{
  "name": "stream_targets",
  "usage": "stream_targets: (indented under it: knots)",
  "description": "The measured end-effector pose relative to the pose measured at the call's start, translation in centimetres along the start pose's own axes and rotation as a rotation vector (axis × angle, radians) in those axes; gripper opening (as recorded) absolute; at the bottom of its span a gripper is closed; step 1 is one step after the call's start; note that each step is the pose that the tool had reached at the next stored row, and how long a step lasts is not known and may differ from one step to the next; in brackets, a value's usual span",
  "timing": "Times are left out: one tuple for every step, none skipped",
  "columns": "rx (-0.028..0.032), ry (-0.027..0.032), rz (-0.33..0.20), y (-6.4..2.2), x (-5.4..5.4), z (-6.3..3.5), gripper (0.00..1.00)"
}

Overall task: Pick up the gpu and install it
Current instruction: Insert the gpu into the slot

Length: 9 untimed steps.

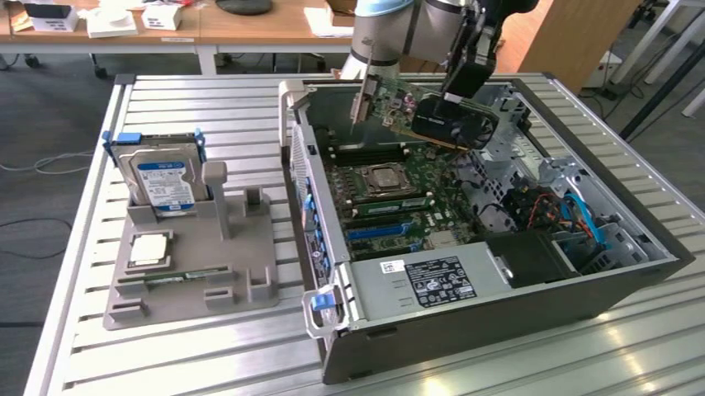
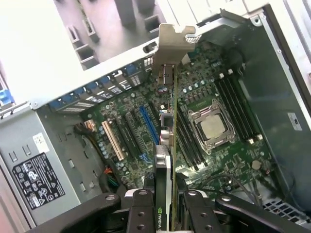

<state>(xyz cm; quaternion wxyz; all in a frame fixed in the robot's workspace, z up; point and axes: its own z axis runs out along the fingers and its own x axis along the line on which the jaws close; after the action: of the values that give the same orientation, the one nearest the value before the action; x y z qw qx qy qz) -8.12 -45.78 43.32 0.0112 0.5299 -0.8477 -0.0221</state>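
Above the open computer case (image 1: pixel 617 206) hangs the gpu (image 1: pixel 410 109), a dark green card with a black fan housing, its silver end bracket (image 1: pixel 361 101) toward the exterior view's left. My gripper (image 1: pixel 461 89) is shut on the card's fan end and holds it tilted over the motherboard (image 1: pixel 380 194). In the wrist view the gpu (image 2: pixel 167 145) is seen edge-on between my black fingers (image 2: pixel 140 209), with the gripper (image 2: pixel 166 206) clamped on it. Its bracket (image 2: pixel 172 42) points toward the case's rear wall, above the blue slot (image 2: pixel 148 124) and the CPU socket (image 2: pixel 211 127).
A grey fixture (image 1: pixel 220 272) at the exterior view's left holds a silver hard drive (image 1: pixel 163 177), a CPU chip (image 1: pixel 149 247) and a memory stick (image 1: pixel 177 279). The power supply (image 1: pixel 435 280) fills the case's near end. Cables and drive bays (image 1: pixel 562 210) crowd its right side.
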Motion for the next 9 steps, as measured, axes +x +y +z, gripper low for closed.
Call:
stream_targets:
  knots:
    - [-0.0001,0.0009,-0.018,0.00,0.00,0.00,0.27]
    - [-0.0002,0.0017,-0.036,0.00,0.00,0.01,0.27]
    - [-0.0002,0.0026,-0.054,0.00,0.00,0.01,0.27]
    - [-0.0003,0.0035,-0.073,0.00,0.00,0.01,0.27]
    - [-0.0004,0.0044,-0.091,0.00,0.00,0.02,0.27]
    - [-0.0005,0.0053,-0.109,0.00,0.00,0.02,0.27]
    - [-0.0006,0.0062,-0.127,0.00,0.00,0.02,0.27]
    - [-0.0007,0.0071,-0.145,0.00,0.00,0.02,0.27]
    - [-0.0007,0.0080,-0.163,0.00,0.00,0.03,0.27]
